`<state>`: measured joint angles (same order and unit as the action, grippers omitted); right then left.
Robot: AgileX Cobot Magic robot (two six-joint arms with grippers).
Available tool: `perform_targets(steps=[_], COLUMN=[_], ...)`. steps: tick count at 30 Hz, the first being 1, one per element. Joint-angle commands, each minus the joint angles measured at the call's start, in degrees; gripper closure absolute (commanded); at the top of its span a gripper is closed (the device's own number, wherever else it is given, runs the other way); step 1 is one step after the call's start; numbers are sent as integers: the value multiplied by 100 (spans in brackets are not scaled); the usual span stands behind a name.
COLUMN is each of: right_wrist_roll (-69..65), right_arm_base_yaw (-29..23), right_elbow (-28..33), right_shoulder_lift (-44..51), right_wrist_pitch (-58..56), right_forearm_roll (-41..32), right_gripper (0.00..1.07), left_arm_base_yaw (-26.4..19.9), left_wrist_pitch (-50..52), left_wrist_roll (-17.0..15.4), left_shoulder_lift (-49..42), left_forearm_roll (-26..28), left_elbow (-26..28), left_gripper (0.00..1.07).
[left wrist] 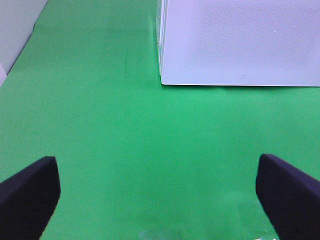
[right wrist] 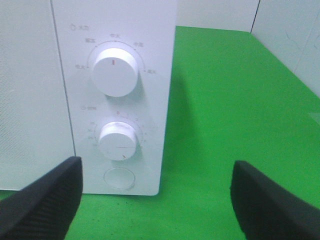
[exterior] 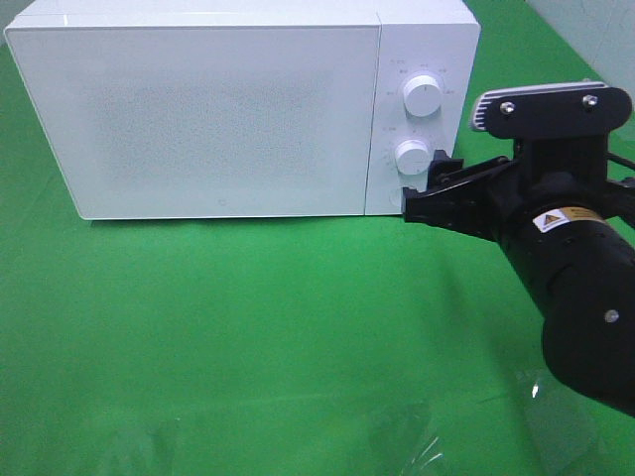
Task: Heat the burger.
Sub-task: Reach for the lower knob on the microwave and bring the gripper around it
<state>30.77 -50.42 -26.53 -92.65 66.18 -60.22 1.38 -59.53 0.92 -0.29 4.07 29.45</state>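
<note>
1. White box-shaped microwave oven (exterior: 218, 109) stands along the far edge of the green cloth-covered counter (exterior: 248, 337), mostly left of centre. Its frosted white door (exterior: 198, 119) sits flush and closed.
2. The control panel is on the microwave oven's right end. It carries a white round upper knob (exterior: 424, 97), a white round lower knob (exterior: 413, 157) beneath it, and a flat round button (right wrist: 119, 178) at the bottom.
3. The upper knob's red mark sits at the middle of its scale arc. The lower knob's thin line slants away from the top of its scale.
4. The black right gripper (exterior: 427, 186) is in front of the control panel at about lower-knob height. Its fingers are spread wide with nothing between them. In the high view one fingertip lies just beside the lower knob, and I cannot tell whether it touches. In the right wrist view both knobs sit ahead of the fingers.
5. The black left gripper (left wrist: 157, 195) is spread wide and empty. It hangs over bare green cloth in front of the microwave oven's left front corner, well apart from it. It is outside the high view.
6. The burger is visible in no view, so I cannot tell where it is.
7. A patch of clear crinkled film (exterior: 417, 446) lies on the cloth at the near edge of the counter, right of centre.
</note>
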Motion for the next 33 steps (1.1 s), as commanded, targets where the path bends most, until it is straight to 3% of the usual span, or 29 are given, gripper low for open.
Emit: perform_targets(steps=[1,16,33], right_wrist_roll=[80,-109,-802], right_arm_base_yaw=[-92,-57,796], right_elbow=[-138,-504,-1197], right_shoulder_lift=[-138,-837,-1690], right_wrist_pitch=[166,390,40], right_forearm_roll=[6,189,951], right_gripper=[31,31,31], left_arm_base_yaw=[-17,-17,-17], left_wrist_pitch=[34,34,34], left_wrist_roll=[-6,-6,-6], left_shoulder_lift=[-143,-143,-143], left_forearm_roll=[46,46,46], left_elbow=[-23,-23,-23], left_gripper=[6,6,6])
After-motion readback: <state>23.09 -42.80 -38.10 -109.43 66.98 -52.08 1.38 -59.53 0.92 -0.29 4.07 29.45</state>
